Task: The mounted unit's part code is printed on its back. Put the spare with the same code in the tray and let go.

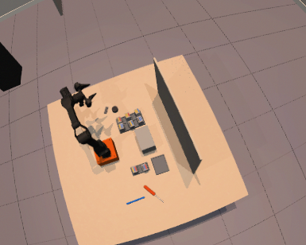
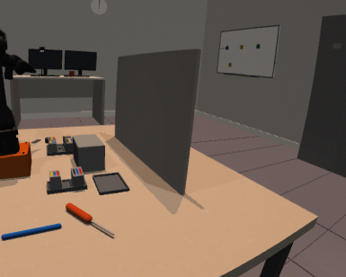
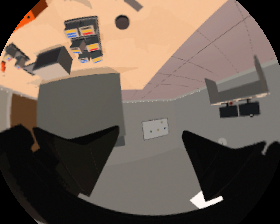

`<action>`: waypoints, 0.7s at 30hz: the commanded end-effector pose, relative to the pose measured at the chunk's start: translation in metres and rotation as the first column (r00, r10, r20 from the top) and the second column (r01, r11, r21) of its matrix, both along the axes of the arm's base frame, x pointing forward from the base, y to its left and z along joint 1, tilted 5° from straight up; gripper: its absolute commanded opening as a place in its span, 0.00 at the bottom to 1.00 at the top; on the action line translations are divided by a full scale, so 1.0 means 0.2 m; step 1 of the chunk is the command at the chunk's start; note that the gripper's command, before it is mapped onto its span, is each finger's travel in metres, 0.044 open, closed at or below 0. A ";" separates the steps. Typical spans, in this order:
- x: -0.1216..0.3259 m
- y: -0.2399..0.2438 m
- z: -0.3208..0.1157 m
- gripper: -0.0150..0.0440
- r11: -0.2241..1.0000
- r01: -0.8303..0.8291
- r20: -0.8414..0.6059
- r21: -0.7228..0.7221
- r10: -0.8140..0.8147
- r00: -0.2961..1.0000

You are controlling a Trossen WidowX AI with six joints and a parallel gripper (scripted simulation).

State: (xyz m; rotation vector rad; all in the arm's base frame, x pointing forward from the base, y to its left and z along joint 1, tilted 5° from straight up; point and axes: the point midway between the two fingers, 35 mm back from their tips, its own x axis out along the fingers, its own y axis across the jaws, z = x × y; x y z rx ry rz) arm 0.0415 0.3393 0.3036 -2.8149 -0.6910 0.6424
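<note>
Upright panel (image 1: 176,119) walls off table (image 1: 212,131); gripper (image 1: 88,92) open.

Tan table top (image 1: 212,131). Carried directly on it:
- orange arm base (image 1: 110,155) near the left edge.
- tall dark upright panel (image 1: 176,119) set across the right part.
- grey box (image 1: 145,139) placed beside the panel.
- one rack of colour-labelled spares (image 1: 130,120) behind the box, a second smaller rack (image 1: 140,169) in front of it.
- flat grey tray (image 1: 160,164) just beside the smaller rack.
- orange-handled screwdriver (image 1: 150,191) and blue rod (image 1: 135,200) toward the front edge, apart from each other.
- two small dark pieces (image 1: 110,109) behind the larger rack; their kind cannot be made out.
</note>
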 end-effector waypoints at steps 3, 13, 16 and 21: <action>0.00 0.00 0.00 1.00 1.000 0.000 0.000 0.000 0.000 1.000; 0.35 -0.01 -0.14 1.00 0.953 0.290 -0.256 0.088 -0.259 0.931; 0.54 -0.04 -0.22 1.00 0.877 0.467 -0.386 0.109 -0.396 0.833; 0.88 -0.19 -0.31 1.00 0.643 0.752 -0.567 0.142 -0.570 0.595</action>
